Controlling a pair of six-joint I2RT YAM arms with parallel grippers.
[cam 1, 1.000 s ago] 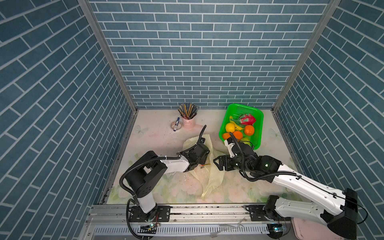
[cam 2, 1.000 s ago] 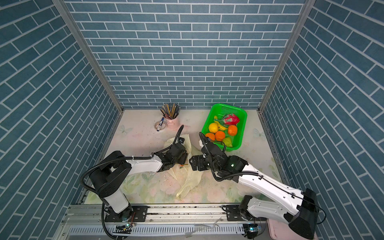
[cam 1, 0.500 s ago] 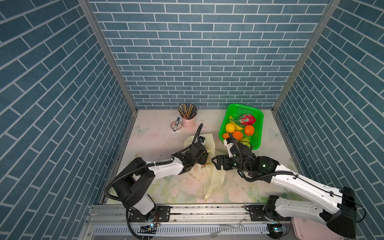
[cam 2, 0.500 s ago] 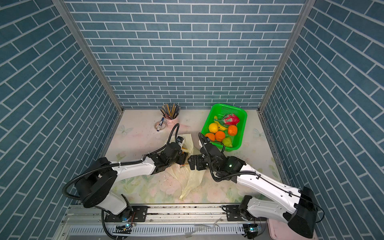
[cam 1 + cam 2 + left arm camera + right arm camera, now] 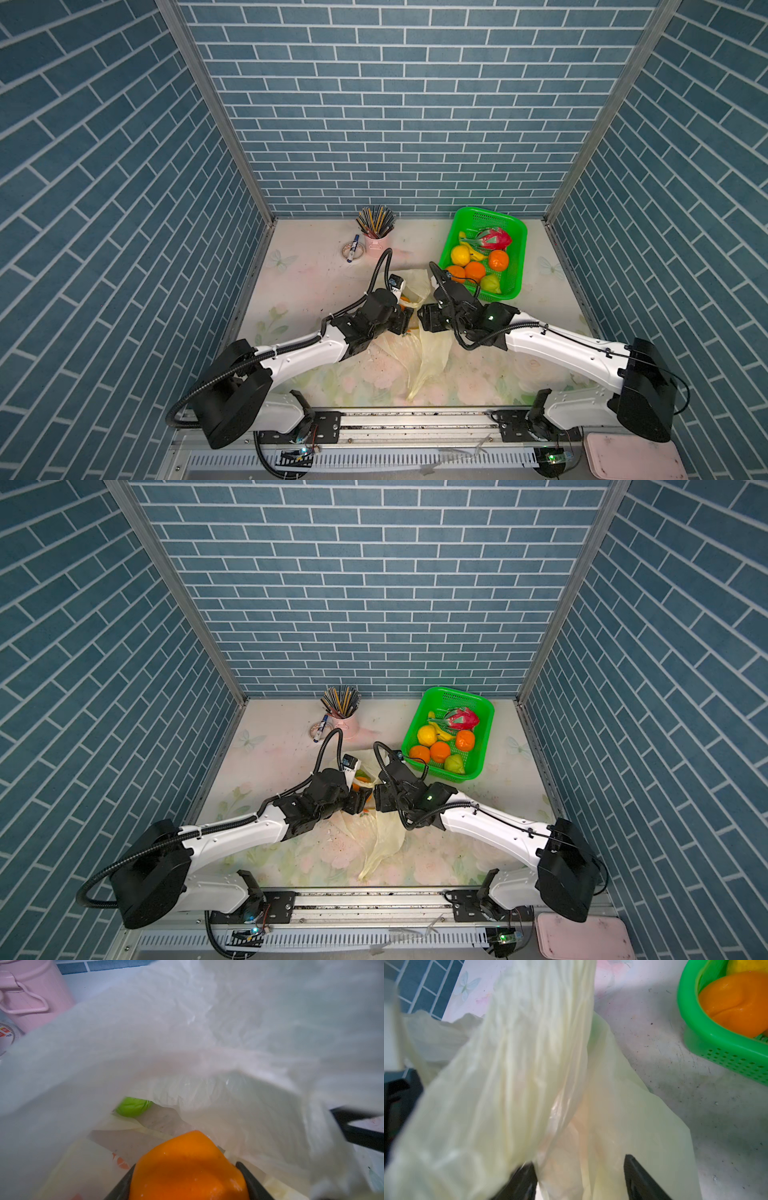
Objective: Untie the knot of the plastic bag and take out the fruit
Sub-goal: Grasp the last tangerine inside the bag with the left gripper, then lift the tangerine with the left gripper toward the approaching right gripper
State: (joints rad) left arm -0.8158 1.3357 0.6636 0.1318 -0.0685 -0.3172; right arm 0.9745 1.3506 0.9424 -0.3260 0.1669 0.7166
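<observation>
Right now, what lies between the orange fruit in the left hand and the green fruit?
Left wrist view: only crumpled plastic bag film between orange fruit and green fruit.

The pale yellow plastic bag lies crumpled, mouth open, near the green basket; an orange fruit sits at its mouth, a green fruit deeper inside

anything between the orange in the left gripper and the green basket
Yes. The round orange toy fruit in the left gripper sits inside the thin pale yellow plastic bag, film rising around it; in a top view the right gripper stands between it and the green perforated basket.
</observation>
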